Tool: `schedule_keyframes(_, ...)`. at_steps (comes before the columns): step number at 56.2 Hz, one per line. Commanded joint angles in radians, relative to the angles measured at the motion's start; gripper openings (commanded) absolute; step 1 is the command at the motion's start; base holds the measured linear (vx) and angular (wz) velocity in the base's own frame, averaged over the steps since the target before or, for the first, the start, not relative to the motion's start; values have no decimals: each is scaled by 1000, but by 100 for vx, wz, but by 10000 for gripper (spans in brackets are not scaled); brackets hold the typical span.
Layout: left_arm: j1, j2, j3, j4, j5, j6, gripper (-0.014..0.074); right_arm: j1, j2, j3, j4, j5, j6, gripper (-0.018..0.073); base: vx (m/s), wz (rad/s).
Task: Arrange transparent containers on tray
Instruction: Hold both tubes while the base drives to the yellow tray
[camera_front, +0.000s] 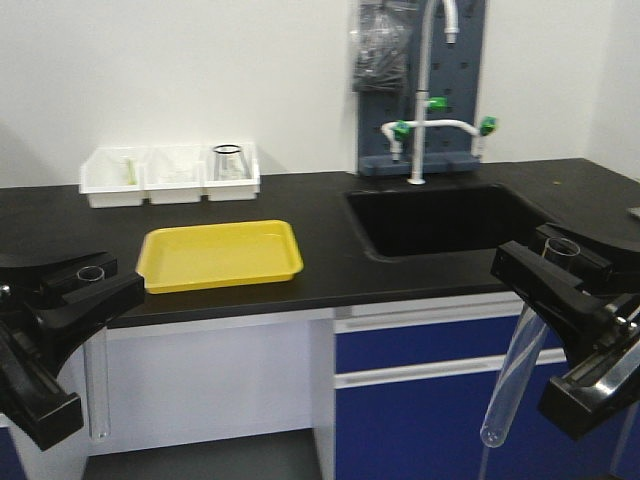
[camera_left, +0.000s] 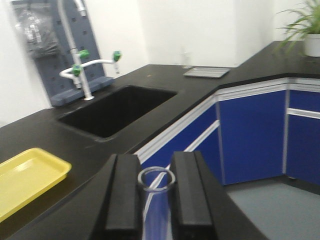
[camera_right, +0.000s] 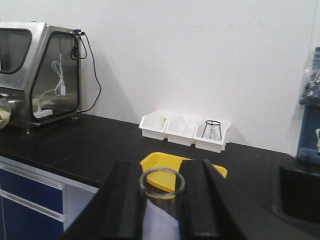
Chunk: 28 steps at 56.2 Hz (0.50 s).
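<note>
Both arms loaded, nothing set down yet.

- Left pincer (camera_front: 88, 283): closed on the slim tube (camera_front: 97, 390), gripped just below the rim. The tube hangs near upright below the jaws, in front of the cabinet face and off the surface (camera_front: 300, 200).
- Right pincer (camera_front: 560, 270): clamped on the wide tube (camera_front: 508, 385), also near the rim. This tube is tilted, with the round end swinging down and inward, and it too is clear of the surface edge.
- Tray (camera_front: 220, 255): bare. It sits ahead of the left pincer and a little to its inner side; from the right pincer it is well apart, across to the inner side, with the sink (camera_front: 440, 225) directly ahead.
- White bins (camera_front: 170, 190) stand beyond the tray against the wall — not the target.

Step, as I read it: carry phase, grasps done, placing not begun.

Next move, my guess: bring one arm over the tray, likely the left as it is closer. Lift the tube's low end above the surface edge first, then tip it toward level so it lies flat inside the rim, and release gently — round glass will roll.
</note>
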Motion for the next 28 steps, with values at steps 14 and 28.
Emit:
schedule_keyframes(14, -6, -12, -34, -39, 8, -11, 0, 0, -6, -30, 11, -44, 1, -11, 22, 38)
schedule_keyframes(28, -6, -12, -34, -39, 8, -11, 0, 0, -6, -30, 11, -45, 1, -11, 29, 23)
